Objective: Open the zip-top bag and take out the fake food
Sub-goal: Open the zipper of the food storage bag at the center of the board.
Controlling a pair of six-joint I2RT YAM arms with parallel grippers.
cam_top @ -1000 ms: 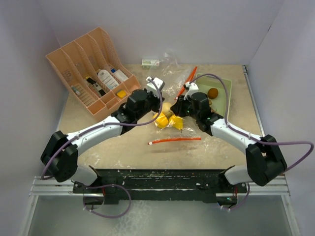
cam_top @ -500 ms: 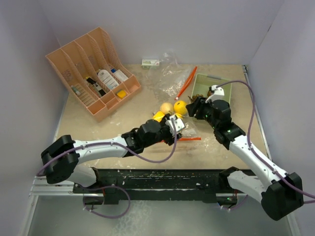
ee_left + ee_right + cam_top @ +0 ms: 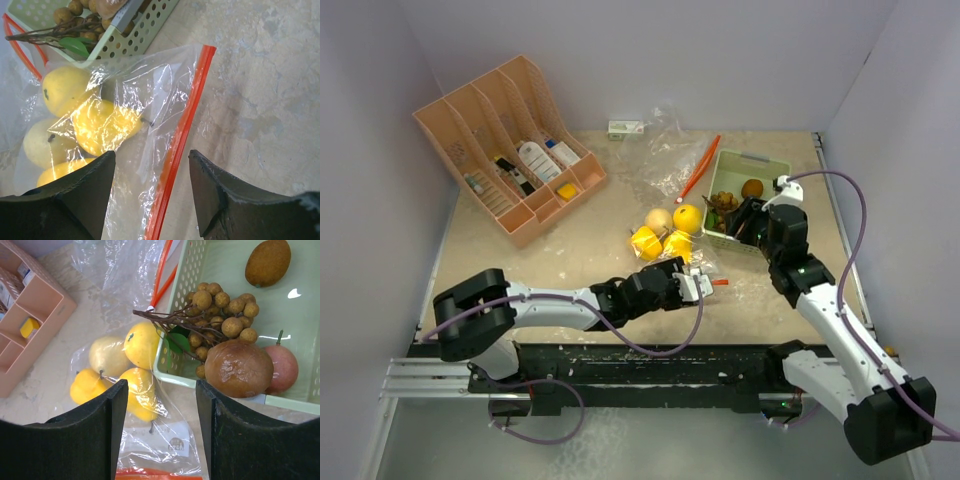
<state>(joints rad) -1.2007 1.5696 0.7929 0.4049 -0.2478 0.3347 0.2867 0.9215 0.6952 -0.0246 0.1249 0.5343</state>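
Right arm pulled back from zip-top bag (image 3: 692, 262); jaws, pinched before, now spread. Fake food (image 3: 665, 238), yellow pieces, lies inside bag at table middle, just beside green basket (image 3: 765, 163). Left gripper (image 3: 698, 285) low at orange zip strip (image 3: 177, 150), holding nothing, probably lining up new grip. Right gripper (image 3: 752, 215) over basket rim, spread, empty. Left wrist view shows strip between fingers; top view shows only strip's end. Zip parted or not: cannot tell.

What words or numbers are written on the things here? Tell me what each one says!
Nothing here is clear enough to quote.
Paper slip inside the clear bag: a round dark mark with tiny print, too blurred to read.
Small white box at the table's far edge: green print, too small.
White bottle in the orange rack: label too small.
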